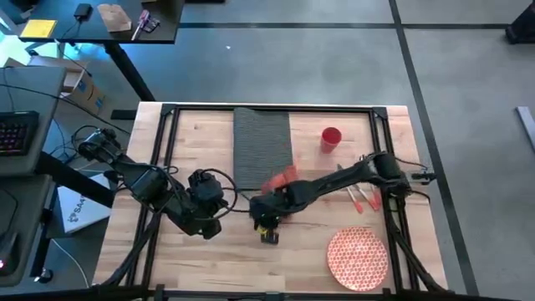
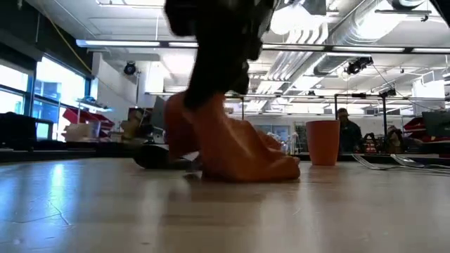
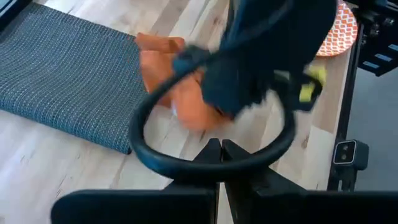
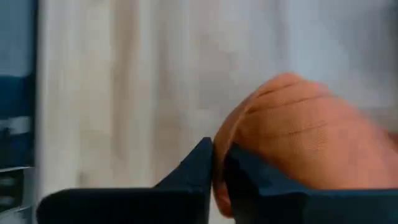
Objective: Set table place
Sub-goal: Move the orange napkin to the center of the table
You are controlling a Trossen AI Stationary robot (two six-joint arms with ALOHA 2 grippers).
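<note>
Overhead: right gripper pinched shut on crumpled orange napkin, just beside ribbed grey placemat on pale wooden table; red cup upright, patterned round plate near front edge. Low: napkin bunched on wood. Left wrist: left gripper closed, holding nothing. Right wrist: fingers nipping soft cloth fold.

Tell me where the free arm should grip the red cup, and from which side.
Grip the red cup across its rim from straight above: it stands upright and alone beside the placemat, clear all round. The right pincer is busy, pinching the napkin.
</note>
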